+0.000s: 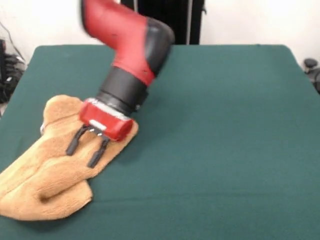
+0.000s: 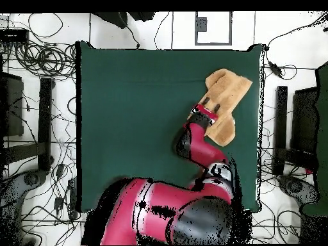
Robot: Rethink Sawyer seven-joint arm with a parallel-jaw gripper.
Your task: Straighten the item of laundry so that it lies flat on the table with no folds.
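Note:
The tan-orange towel [image 1: 47, 170] lies crumpled and folded on the green table [image 1: 215, 125], near its front left corner in the front view. In the overhead view the towel [image 2: 232, 88] is by the table's [image 2: 134, 115] far right edge. My gripper [image 1: 84, 152] hangs over the towel's middle, tilted, with its two black fingers [image 1: 73, 144] spread apart and nothing between them. The tips are at or just above the cloth. In the overhead view the gripper [image 2: 212, 104] sits over the towel's middle. A small white tag shows at the towel's left edge in the front view.
Cables and equipment [image 2: 38, 64] lie on the floor around the table. A black stand [image 1: 170, 20] rises behind the table's far edge.

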